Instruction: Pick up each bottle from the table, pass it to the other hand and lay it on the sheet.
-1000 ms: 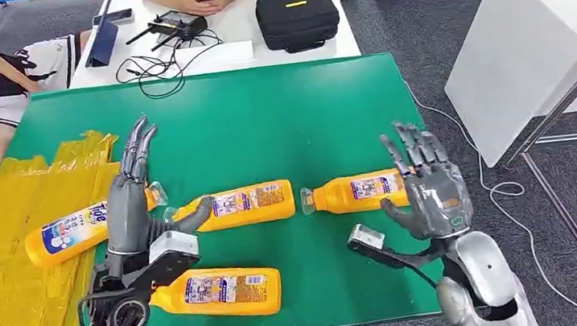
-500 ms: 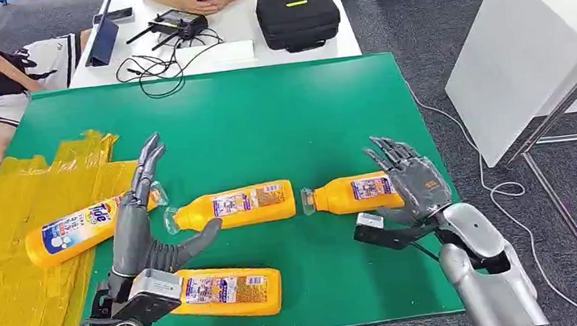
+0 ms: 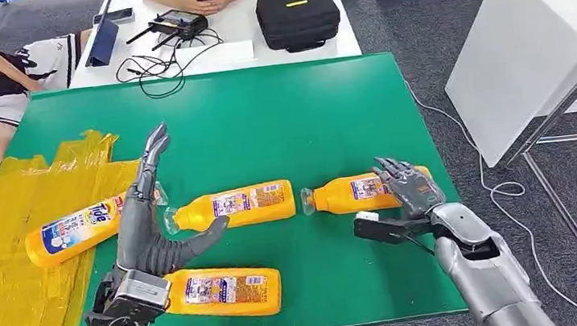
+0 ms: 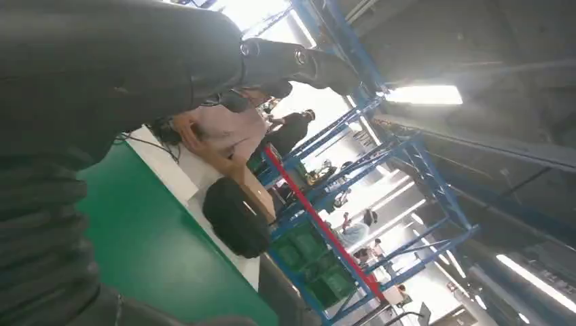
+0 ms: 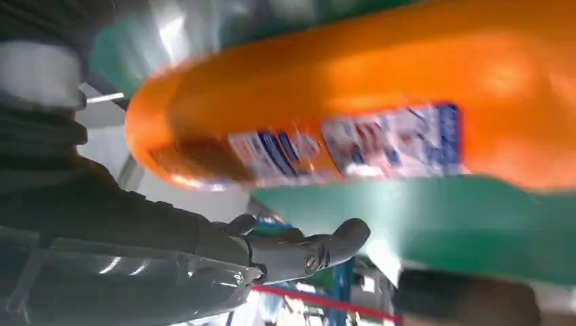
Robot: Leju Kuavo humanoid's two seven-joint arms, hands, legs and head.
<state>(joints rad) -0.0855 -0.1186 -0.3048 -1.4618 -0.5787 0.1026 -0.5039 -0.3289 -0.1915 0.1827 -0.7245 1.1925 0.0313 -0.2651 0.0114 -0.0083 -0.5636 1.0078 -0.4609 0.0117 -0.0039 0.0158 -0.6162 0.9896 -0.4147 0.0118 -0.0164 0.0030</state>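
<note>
Head view. Green counter (image 3: 265,125) carries three orange bottles; a fourth bottle (image 3: 74,231) lies on the yellow sheet (image 3: 6,274) at the robot's left, cap end reaching just past the sheet's edge. Right-hand bottle (image 3: 353,192) lies flat, long axis across the counter, cap pointing toward the middle bottle (image 3: 233,205), base toward the right edge. Right hand (image 3: 409,185) sits over the base end of this bottle, fingers open over its top, apparently touching. Closure not confirmed: fingers look open and nearly straight over the body, and a wrapped grip cannot be told from here. Left hand (image 3: 149,218) raised, fingers spread and pointing away from the robot, thumb out toward the middle bottle; holds nothing. Near bottle (image 3: 222,291) lies just beside the left wrist.

Left wrist view. Dark hand cover (image 4: 102,75) close to lens, fingers extended, nothing between them; green counter and a black case (image 4: 236,217) beyond.

Right wrist view. Orange bottle (image 5: 380,115) immediately against the hand, label facing the camera, blurred. One dark finger (image 5: 299,251) stretched out, not curled round the body.

Judgement: right hand is much the nearer to the right-hand bottle, its palm across the long axis at the base end. Grasp looks in progress, not completed.
</note>
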